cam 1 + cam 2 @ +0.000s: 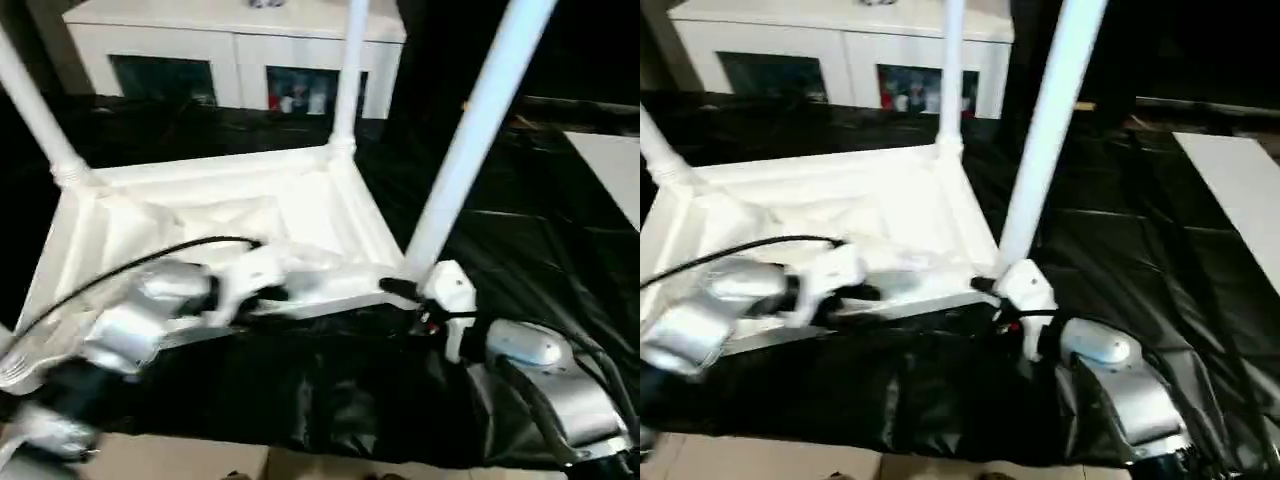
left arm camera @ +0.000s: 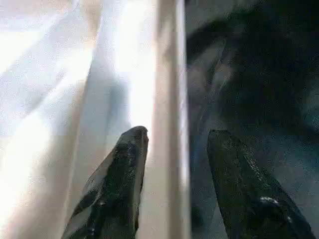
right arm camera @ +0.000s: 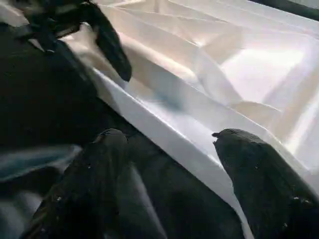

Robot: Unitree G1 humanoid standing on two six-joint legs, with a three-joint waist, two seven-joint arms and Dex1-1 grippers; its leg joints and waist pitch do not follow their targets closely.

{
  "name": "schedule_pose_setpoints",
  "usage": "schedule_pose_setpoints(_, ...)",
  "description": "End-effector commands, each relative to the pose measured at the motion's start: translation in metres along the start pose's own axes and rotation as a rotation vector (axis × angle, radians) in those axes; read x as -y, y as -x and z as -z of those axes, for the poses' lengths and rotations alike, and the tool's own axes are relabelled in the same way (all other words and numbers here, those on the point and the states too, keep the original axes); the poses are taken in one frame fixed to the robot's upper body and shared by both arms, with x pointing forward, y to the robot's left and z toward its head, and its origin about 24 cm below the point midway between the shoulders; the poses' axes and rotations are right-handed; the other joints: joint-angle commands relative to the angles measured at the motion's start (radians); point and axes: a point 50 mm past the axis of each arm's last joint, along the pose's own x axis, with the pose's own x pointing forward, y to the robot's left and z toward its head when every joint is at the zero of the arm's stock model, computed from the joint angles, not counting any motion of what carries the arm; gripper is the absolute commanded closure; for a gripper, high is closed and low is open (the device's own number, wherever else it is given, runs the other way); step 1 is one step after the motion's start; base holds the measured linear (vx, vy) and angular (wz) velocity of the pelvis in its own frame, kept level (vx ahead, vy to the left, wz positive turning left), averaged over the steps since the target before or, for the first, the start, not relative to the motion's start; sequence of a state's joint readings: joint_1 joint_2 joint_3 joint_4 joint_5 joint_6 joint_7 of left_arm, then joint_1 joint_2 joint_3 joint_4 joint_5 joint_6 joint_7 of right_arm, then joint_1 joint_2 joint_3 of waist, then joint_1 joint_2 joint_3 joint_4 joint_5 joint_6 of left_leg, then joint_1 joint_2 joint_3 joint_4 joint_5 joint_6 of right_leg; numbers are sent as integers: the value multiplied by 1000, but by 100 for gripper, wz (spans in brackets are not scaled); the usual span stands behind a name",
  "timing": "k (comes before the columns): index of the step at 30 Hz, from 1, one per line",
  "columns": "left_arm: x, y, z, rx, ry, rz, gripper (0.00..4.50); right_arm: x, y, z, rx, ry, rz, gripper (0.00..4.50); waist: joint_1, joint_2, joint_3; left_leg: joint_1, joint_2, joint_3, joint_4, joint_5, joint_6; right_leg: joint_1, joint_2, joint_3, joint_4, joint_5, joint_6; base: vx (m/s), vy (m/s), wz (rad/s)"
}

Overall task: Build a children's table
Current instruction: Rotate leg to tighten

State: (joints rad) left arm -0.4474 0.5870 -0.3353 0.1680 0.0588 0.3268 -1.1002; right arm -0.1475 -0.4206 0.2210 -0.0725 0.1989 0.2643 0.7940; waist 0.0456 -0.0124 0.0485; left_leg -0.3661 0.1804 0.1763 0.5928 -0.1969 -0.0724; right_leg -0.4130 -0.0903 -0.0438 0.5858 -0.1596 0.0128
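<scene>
Nearest, the right pincer (image 3: 169, 149) stands apart, straddling the near rim of the children's table (image 1: 300, 215), seemingly to steady it. Just beside, the left pincer (image 2: 174, 144), also apart, brackets that rim. Beyond both, the table lies upside down on black sheeting (image 1: 520, 200), legs up for fitting.

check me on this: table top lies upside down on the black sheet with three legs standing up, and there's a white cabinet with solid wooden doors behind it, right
One thing is wrong: the white cabinet has glass doors, not solid wooden ones, as the left eye view shows. The rest holds: the table top lies upside down on the black sheet with three legs standing up.
</scene>
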Motion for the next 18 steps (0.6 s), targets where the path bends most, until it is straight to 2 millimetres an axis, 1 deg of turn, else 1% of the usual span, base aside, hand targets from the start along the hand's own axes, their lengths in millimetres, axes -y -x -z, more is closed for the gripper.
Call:
schedule_pose_setpoints(1,1,-3,7,-58,-22,-23,225,-4,-5,-6,12,20,-39,117,1,0,-56,7,43,-9,-81,-216,46,48,-42,34,-53,-238,-210,0,0,0)
schedule_pose_setpoints(2,0,-3,10,-74,-26,-26,225,-4,-6,-6,13,18,-42,117,3,2,-57,9,43,-9,-81,-218,43,47,-42,35,-52,-237,-210,0,0,0)
schedule_pose_setpoints(5,0,-2,15,-102,-22,-35,225,-5,-7,-6,14,18,-43,117,9,1,-58,9,44,-10,-82,-220,33,47,-41,35,-49,-205,-217,0,0,0)
schedule_pose_setpoints(6,-3,-2,18,-105,-23,-58,252,-6,-8,-7,18,16,-42,117,9,1,-58,9,43,-10,-82,-221,33,48,-41,35,-48,-202,-218,0,0,0)
schedule_pose_setpoints(7,-3,-2,18,-105,-23,-58,260,-6,-8,-7,18,16,-42,117,10,1,-59,9,41,-9,-81,-215,34,48,-41,35,-47,-190,-220,0,0,0)
schedule_pose_setpoints(8,-8,-1,17,-109,-51,-104,260,-7,-9,-6,19,15,-46,117,10,0,-59,8,41,-9,-81,-217,35,49,-42,35,-48,-191,-221,0,0,0)
schedule_pose_setpoints(9,-11,-1,16,-111,-71,-133,260,-8,-9,-6,18,15,-48,117,10,-1,-58,7,41,-9,-81,-227,36,49,-42,36,-49,-204,-217,0,0,0)
schedule_pose_setpoints(11,-17,-1,15,-115,-100,-184,260,-9,-9,-5,17,14,-50,117,11,-1,-55,6,40,-10,-81,-258,28,46,-43,37,-53,-255,-204,0,0,0)
schedule_pose_setpoints(12,-21,-2,12,-118,-135,-218,260,-9,-9,-5,16,11,-50,117,11,-2,-54,6,39,-11,-81,-284,21,45,-43,36,-59,-311,-184,0,0,0)
schedule_pose_setpoints(13,-22,-2,12,-119,-143,-224,260,-9,-9,-4,16,11,-50,117,12,-2,-55,10,39,-12,-80,-300,15,42,-45,37,-63,-352,-168,0,0,0)
schedule_pose_setpoints(14,-24,-3,10,-116,-160,-242,260,-10,-9,-4,15,10,-50,117,12,-3,-55,10,40,-13,-81,-300,12,41,-45,37,-63,-357,-165,0,0,0)
schedule_pose_setpoints(15,-25,-3,9,-115,-167,-251,260,-10,-9,-4,14,9,-49,117,11,-4,-55,6,40,-15,-83,-295,10,43,-44,36,-61,-356,-158,0,0,0)
schedule_pose_setpoints(16,-27,-4,8,-114,-174,-261,260,-10,-9,-4,14,9,-48,117,10,-2,-54,5,39,-15,-83,-300,9,41,-43,35,-64,-366,-153,0,0,0)
schedule_pose_setpoints(18,-31,-7,6,-124,-202,-284,260,-9,-10,-3,7,11,-43,117,11,-3,-56,9,38,-14,-81,-304,8,38,-43,36,-66,-372,-149,0,0,0)
